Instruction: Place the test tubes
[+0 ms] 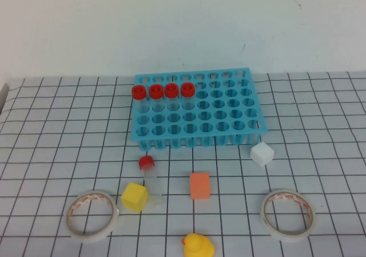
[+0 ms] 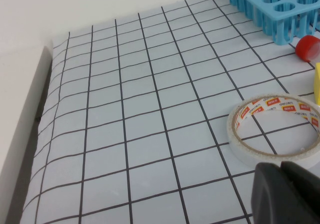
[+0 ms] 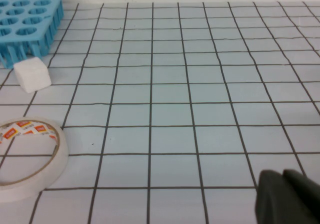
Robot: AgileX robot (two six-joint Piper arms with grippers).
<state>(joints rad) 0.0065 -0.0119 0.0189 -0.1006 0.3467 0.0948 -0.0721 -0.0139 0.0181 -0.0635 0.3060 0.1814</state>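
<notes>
Overhead cam isn't catching either arm, so the wrist cams are doing the work here. The left gripper [image 2: 281, 169] is hovering low over the gridded table [image 1: 320, 131] on the robot's left side, fingers clenched together with nothing in them. The right gripper [image 3: 284, 176] is doing the same on the robot's right side, pinched closed and empty.

From above, the blue rack [image 1: 197, 111] is sitting toward the back middle, and four red-capped tubes [image 1: 171, 91] are standing upright side by side in its left part. The loose test tube [image 1: 150, 177] is lying on its side in front of the rack's left corner, red cap pointing at the rack, its other end touching the yellow cube [image 1: 134, 197].

The left wrist cam is only getting that tube's cap, a sliver of the cube, a corner of the rack, and the left tape roll [image 2: 272, 129] just beyond the fingers. The right wrist cam is showing the right tape roll [image 3: 30, 159] and the white cube [image 3: 32, 74] near the rack, but no tube. Only the overhead is showing the orange block [image 1: 199, 185] and yellow duck [image 1: 198, 246].
</notes>
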